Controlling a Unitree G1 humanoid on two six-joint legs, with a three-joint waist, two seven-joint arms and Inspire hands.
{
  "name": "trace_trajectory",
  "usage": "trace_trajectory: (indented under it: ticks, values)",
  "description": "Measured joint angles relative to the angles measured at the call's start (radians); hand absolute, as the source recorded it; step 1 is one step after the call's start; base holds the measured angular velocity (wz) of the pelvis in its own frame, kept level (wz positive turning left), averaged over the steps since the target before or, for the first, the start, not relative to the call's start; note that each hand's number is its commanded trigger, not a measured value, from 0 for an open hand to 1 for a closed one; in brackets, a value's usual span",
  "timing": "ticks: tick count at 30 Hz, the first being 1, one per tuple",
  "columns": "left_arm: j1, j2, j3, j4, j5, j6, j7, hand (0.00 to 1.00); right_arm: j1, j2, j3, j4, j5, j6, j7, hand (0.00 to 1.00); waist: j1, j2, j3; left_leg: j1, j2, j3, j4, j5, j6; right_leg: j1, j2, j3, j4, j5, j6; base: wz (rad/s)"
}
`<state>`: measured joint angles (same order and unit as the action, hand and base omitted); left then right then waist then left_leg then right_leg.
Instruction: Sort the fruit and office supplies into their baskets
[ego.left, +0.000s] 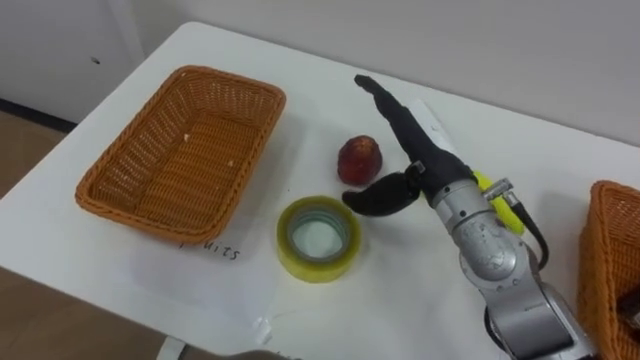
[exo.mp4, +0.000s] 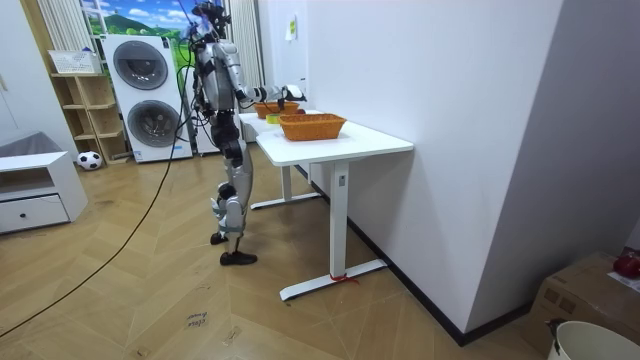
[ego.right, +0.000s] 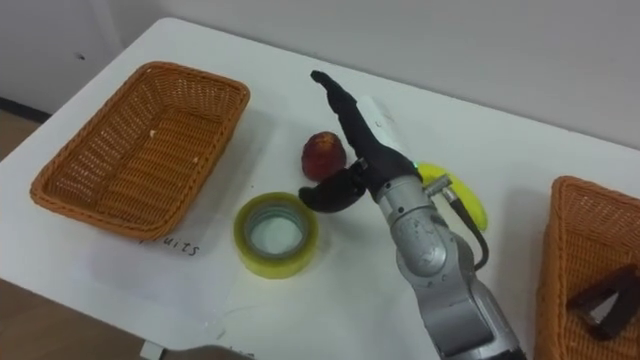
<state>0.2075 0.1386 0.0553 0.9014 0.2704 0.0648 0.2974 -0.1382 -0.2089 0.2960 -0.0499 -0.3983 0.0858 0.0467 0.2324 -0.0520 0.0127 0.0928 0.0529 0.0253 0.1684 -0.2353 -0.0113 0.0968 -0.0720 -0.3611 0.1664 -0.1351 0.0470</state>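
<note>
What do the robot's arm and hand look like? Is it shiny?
Partly! Its right hand is mostly black, with long thin black fingers and a fatter thumb. The arm behind it is shiny silver-grey metal made of rounded, tube-like parts, and a thin dark cable loops alongside it. It wears no sleeve.

Orange-brown woven basket (ego.left: 180, 150), red fruit (ego.left: 359, 160), yellow tape roll (ego.left: 318, 268), yellow banana (ego.right: 470, 208), white table (ego.left: 300, 75), black right hand (ego.left: 422, 162).

Stacked washing machines (exo.mp4: 145, 92) stand beyond the white table (exo.mp4: 372, 143), a football (exo.mp4: 89, 159) near them.
</note>
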Motion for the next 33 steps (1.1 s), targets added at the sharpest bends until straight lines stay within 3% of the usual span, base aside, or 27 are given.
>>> trace_trajectory:
  ticks: [7,21,26,33]
  values:
    - [-0.005,0.006,-0.001,0.0,0.005,0.001,-0.02,0.0,-0.003,0.01,0.051,-0.001,-0.022,0.002,0.0,0.0,0.021,-0.003,-0.0021,-0.015,0.0,-0.005,0.001,0.0,0.0,-0.01,0.001,0.003,-0.002,0.0,0.0,0.01]
    - [-0.003,0.009,-0.002,0.004,-0.004,0.005,-0.02,0.0,-0.035,0.019,0.077,-0.002,-0.044,0.002,0.0,0.0,0.017,0.002,-0.0043,-0.024,-0.006,-0.014,0.001,0.0,0.0,-0.01,-0.002,0.002,-0.017,0.0,0.0,0.02]
    - [-0.004,0.015,-0.038,0.003,-0.005,0.001,-0.024,0.0,-0.035,0.018,0.079,-0.002,-0.044,0.001,0.001,0.0,0.015,0.001,-0.0047,-0.024,-0.006,-0.014,0.0,0.0,0.0,-0.01,-0.002,0.002,-0.017,0.0,0.0,0.0]
    - [-0.02,0.014,-0.041,0.003,-0.005,-0.001,-0.034,0.0,-0.034,-0.008,0.123,0.0,-0.066,0.001,0.024,0.0,0.014,-0.008,-0.0039,-0.023,-0.008,-0.013,-0.003,0.0,0.0,-0.008,-0.003,0.003,-0.017,0.0,0.0,0.0]
